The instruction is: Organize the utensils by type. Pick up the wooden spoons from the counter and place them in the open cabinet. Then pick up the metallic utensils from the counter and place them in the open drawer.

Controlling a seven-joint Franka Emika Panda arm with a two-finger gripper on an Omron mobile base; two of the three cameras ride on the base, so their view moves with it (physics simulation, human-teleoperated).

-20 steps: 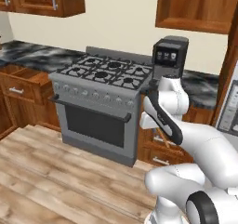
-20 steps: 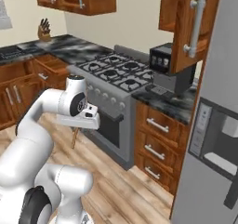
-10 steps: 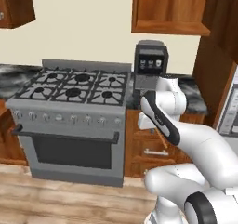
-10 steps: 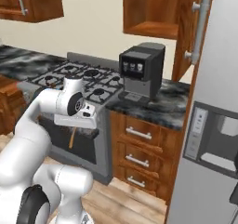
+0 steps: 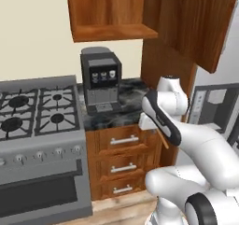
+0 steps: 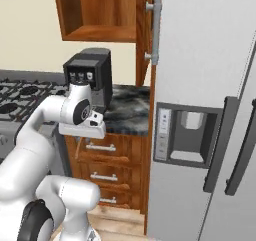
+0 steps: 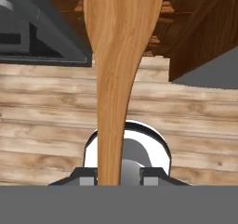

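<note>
A wooden spoon point(image 7: 118, 56) runs up the middle of the hand view, orange-brown, with its broad end far from the hand. My gripper point(image 7: 114, 177) is shut on its narrow handle, a dark fingertip on either side. In the left base view the gripper point(image 5: 153, 127) hangs in front of the counter point(image 5: 128, 102), and a short length of the spoon point(image 5: 162, 140) slants down below it. The open cabinet point(image 5: 109, 14) is above the counter, its door point(image 5: 198, 21) swung out to the right. The metallic utensils and the drawer are out of view.
A black coffee machine point(image 5: 99, 79) stands on the counter beside the stove point(image 5: 37, 126). Three shut drawers point(image 5: 123, 165) front the counter. A grey fridge point(image 6: 200, 110) rises just right of the counter. Wooden floor point(image 7: 186, 116) lies below the hand.
The base has swung right: the stove slid off to the left, and the coffee machine, open cabinet and fridge shifted left too. The gripper kept the wooden spoon in the same pose.
</note>
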